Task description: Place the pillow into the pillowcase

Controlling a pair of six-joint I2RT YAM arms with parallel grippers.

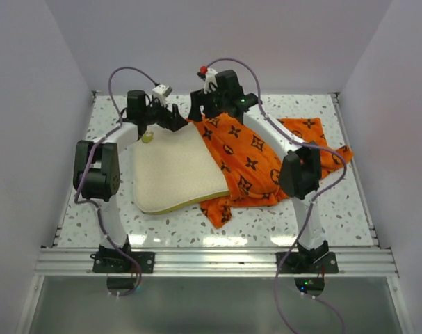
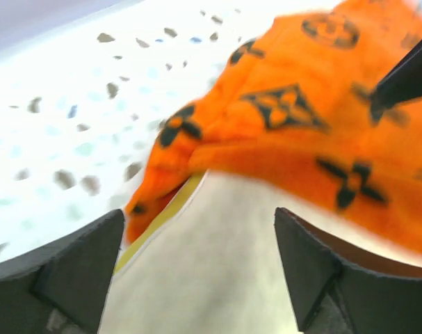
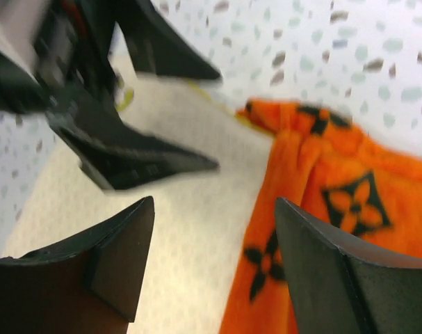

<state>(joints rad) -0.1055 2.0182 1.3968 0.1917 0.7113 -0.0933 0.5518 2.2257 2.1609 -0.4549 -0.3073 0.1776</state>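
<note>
Orange pillowcase [image 1: 256, 156] only lies over the right edge of the pillow [image 1: 172, 170]; left gripper [image 2: 198, 216] and right gripper [image 3: 214, 202] hang spread, holding nothing. Crowded close, they could collide or pinch both layers.

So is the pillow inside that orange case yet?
Mostly out: the pillow lies largely bare, with only its right edge covered by the pillowcase. Whether that edge is inside it, cannot tell.

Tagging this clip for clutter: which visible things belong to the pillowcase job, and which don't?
Job: pillow, pillowcase, left gripper, right gripper, both open.
Other: speckled table, metal rail at its near edge.
</note>
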